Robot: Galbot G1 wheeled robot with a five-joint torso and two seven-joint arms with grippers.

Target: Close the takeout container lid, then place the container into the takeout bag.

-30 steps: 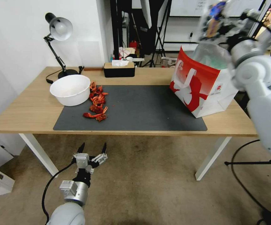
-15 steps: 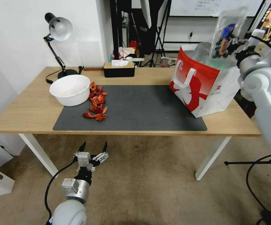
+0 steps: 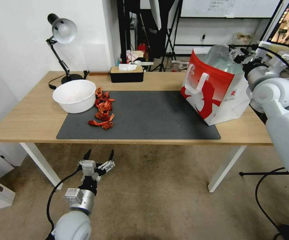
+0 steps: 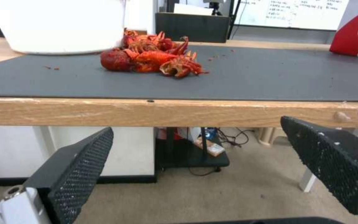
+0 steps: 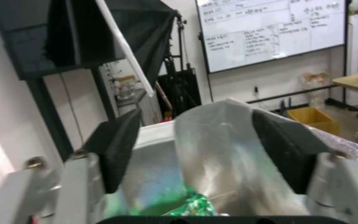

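**Takeout packing station: items and positions**

Wooden table (image 3: 34, 116) carries a dark grey mat (image 3: 151, 116) across its middle. On the mat's left end stands a white bowl (image 3: 74, 95), with a heap of red crayfish shells (image 3: 103, 111) touching its side. A black tissue box (image 3: 126, 74) and a desk lamp (image 3: 62, 36) sit along the far edge.

Takeout bag (image 3: 215, 91): upright at the table's right end, red-and-white, translucent liner (image 5: 224, 149) rising out of its mouth. Takeout container: cannot be made out; something green shows inside the bag's liner.

Right gripper (image 3: 239, 55): above the bag's mouth, jaws spread apart with nothing between them.

Left gripper (image 3: 98, 159): parked below the table's front edge, fingers (image 4: 77, 174) wide apart, empty.
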